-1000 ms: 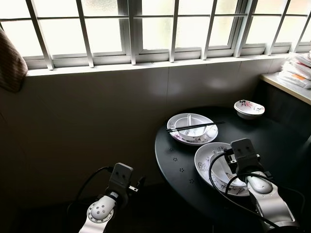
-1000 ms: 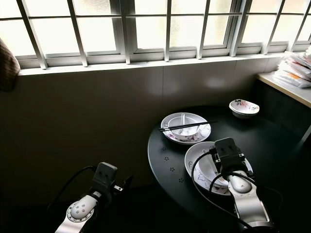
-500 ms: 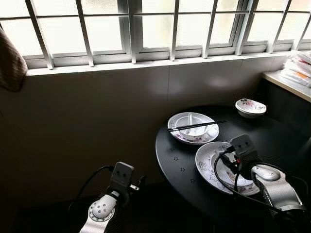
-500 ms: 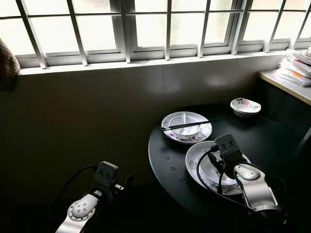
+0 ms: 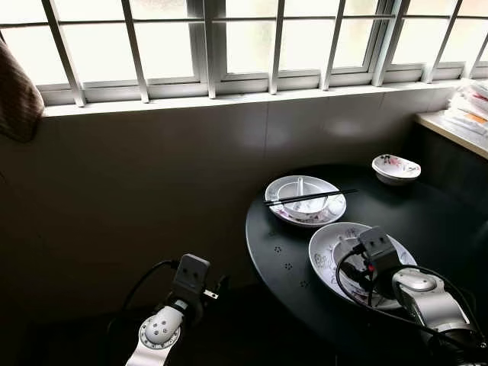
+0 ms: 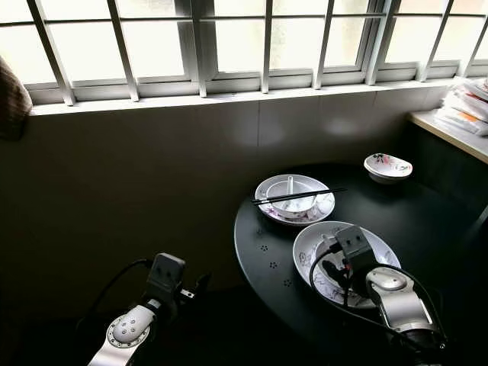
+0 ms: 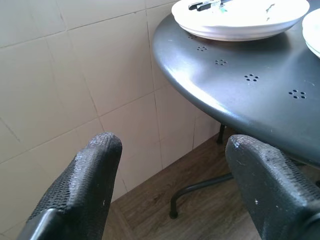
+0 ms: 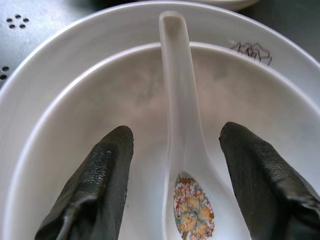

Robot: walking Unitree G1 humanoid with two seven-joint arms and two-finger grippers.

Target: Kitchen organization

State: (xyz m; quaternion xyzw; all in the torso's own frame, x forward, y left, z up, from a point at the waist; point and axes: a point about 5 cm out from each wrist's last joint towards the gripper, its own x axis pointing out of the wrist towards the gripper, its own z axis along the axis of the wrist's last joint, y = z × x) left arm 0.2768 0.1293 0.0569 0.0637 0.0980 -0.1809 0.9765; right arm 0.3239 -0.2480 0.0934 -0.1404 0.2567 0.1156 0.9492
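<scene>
Two stacks of white dishes and a lone small bowl (image 5: 395, 168) sit on the round black bench (image 5: 286, 248) under a barred window (image 5: 229, 38). On the side of the bench nearest the robot, the right hand (image 8: 176, 175) hangs inside a bowl (image 8: 65, 150) that rests on a wide plate (image 5: 324, 242), its black fingers (image 8: 97, 180) spread to either side of a white ceramic spoon (image 8: 182, 150) lying in the bowl; the spoon's scoop bears a floral print, and the fingers are not touching it. Just beyond that plate, toward the window, a second plate (image 5: 284, 187) holds a bowl with a spoon (image 5: 299, 185), and black chopsticks (image 5: 309, 197) lie across it. The small bowl stands well apart, at the far right of the bench. The left hand (image 7: 175, 190) hangs off the bench's left edge, near the tiled wall (image 7: 75, 75), its fingers spread and holding nothing. Stacked papers (image 5: 471, 107) rest on a ledge to the right of the bench.
</scene>
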